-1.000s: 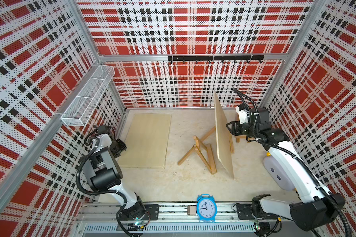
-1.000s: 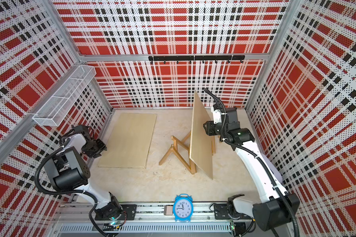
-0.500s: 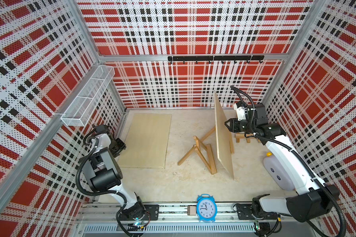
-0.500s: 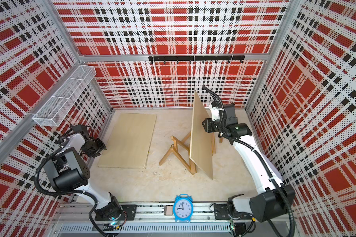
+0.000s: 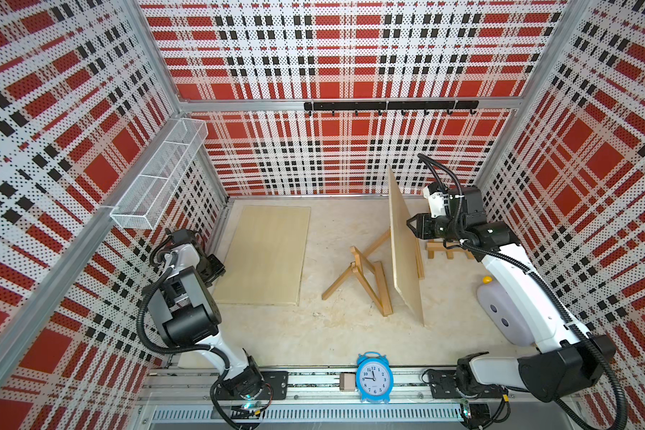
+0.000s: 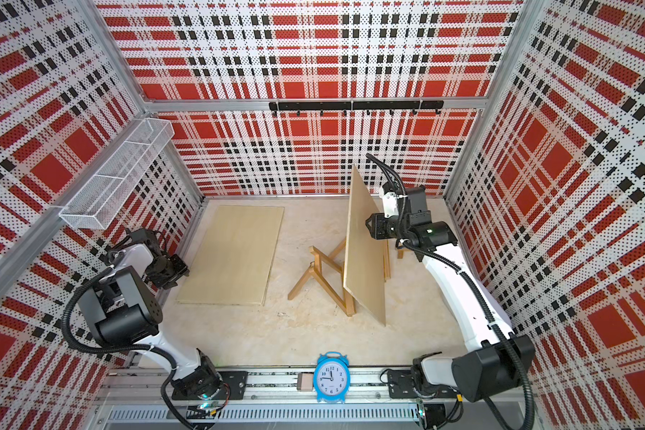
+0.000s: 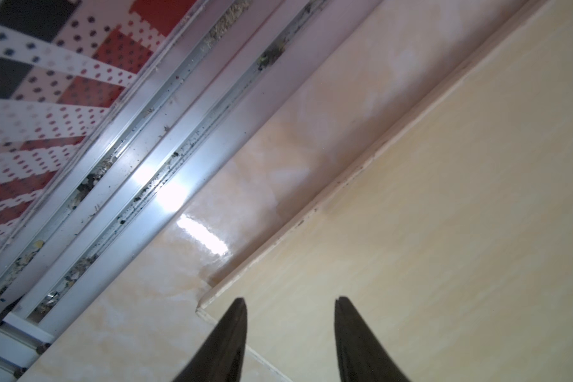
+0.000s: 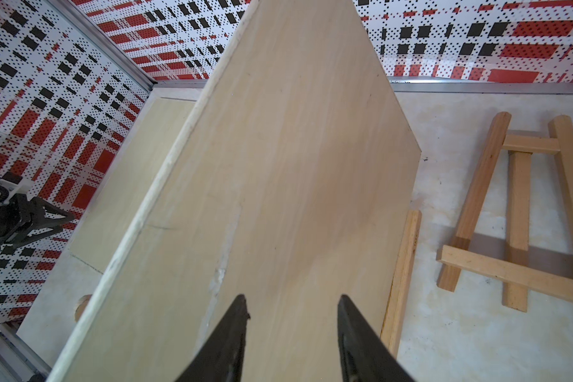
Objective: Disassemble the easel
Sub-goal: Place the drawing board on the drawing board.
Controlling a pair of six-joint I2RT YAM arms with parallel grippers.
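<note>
The easel's wooden frame [image 5: 365, 279] [image 6: 324, 275] stands mid-table with a plywood board [image 5: 404, 253] [image 6: 364, 253] [image 8: 295, 148] leaning upright on it, its lower edge by a wooden ledge strip [image 8: 402, 281]. My right gripper [image 5: 407, 224] [image 6: 366, 225] [image 8: 291, 297] is open, its tips pointing at the board's right face, with nothing between them. A second board [image 5: 265, 253] [image 6: 231, 253] [image 7: 444, 198] lies flat at the left. My left gripper [image 5: 220, 266] [image 6: 179, 270] [image 7: 290, 299] hovers open over that board's near corner.
A small wooden easel [image 5: 447, 251] [image 8: 516, 211] lies flat behind my right arm. A white rounded object [image 5: 499, 312] sits at the right, under the arm. A blue alarm clock [image 5: 374, 378] stands on the front rail. A wire basket [image 5: 157, 186] hangs on the left wall.
My right gripper has edged left, closer to the upright board's face, still open. The board and the frame have not moved; the left arm has moved slightly.
</note>
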